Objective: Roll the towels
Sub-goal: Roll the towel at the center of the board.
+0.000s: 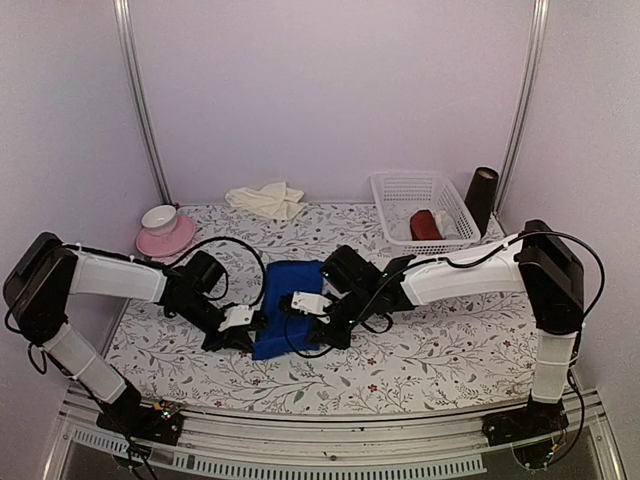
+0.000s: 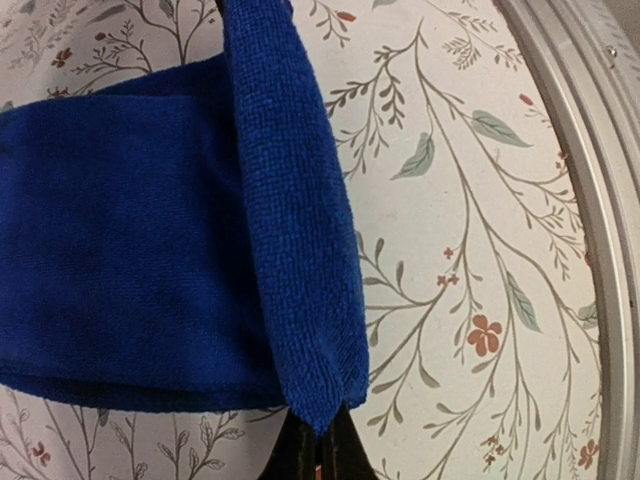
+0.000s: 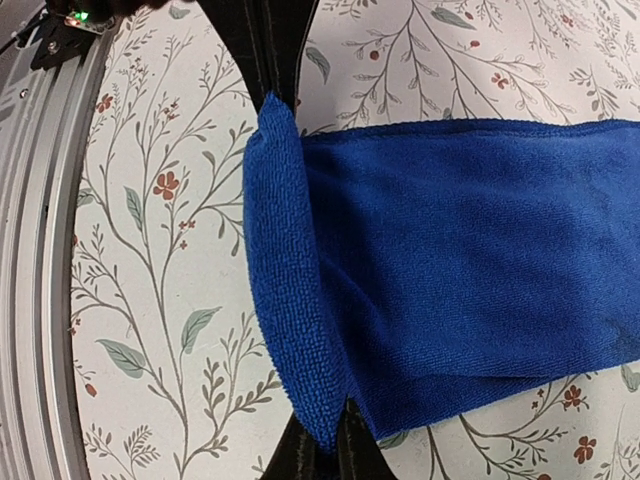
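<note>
The royal blue towel (image 1: 292,290) lies folded in the middle of the table, between my two grippers. My left gripper (image 1: 256,335) is shut on the left corner of its near edge (image 2: 300,300), which stands up as a raised fold. That corner is pinched between the left gripper's black fingertips (image 2: 322,438). My right gripper (image 3: 336,442) is shut on the other end of the same raised edge (image 3: 290,300), and in the top view the right gripper (image 1: 300,335) sits at the towel's front right. The cream towel (image 1: 265,200) lies crumpled at the back of the table.
A white cup on a pink saucer (image 1: 165,228) stands at the back left. At the back right, a white basket (image 1: 400,185) holds a dark red roll (image 1: 425,225), with a dark cylinder (image 1: 482,198) beside it. A metal rail (image 2: 590,150) runs along the table's near edge.
</note>
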Controlling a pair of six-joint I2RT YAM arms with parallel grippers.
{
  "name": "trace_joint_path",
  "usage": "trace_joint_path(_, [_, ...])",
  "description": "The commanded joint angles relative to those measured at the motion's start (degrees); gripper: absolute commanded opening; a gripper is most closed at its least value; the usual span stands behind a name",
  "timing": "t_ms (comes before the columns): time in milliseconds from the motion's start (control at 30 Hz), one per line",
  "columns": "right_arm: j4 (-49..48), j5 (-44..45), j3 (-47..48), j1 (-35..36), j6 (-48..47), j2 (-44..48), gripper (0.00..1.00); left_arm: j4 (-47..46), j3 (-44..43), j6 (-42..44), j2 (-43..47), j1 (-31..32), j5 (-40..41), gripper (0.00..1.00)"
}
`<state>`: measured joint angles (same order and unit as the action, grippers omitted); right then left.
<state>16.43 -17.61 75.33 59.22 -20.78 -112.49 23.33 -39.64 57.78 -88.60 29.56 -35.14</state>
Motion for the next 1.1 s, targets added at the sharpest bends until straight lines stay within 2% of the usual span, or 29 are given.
trace_joint_path(0, [2.65,-2.21,1.65,-0.96,-0.20,-2.64,0.07,-0.23,-1.68,-1.39,-1.45,-1.17,-0.34,0.00])
trace_joint_path(333, [5.20,-6.81,1.48,-1.03,-1.11,-3.26,0.15,0.57,-2.57,-1.27,-2.38,-1.33,0.32,0.00])
trace_joint_path(533, [5.68,-7.88,2.17,-1.83,-0.48,-3.95,0.15,0.54,-2.91,-1.60,-3.74,-1.35,1.18,0.00])
trace_joint_path(700, [5.46,-8.60,2.98,-3.20,0.92,-4.43,0.05,-0.45,-2.76,-2.40,-3.93,-1.34,2.35,0.00])
trace_joint_path(1067, [6.66,-6.84,4.54,-4.24,3.52,-8.05,0.03,-4.15,-2.30,-4.79,-4.47,-1.35,5.21,0.00])
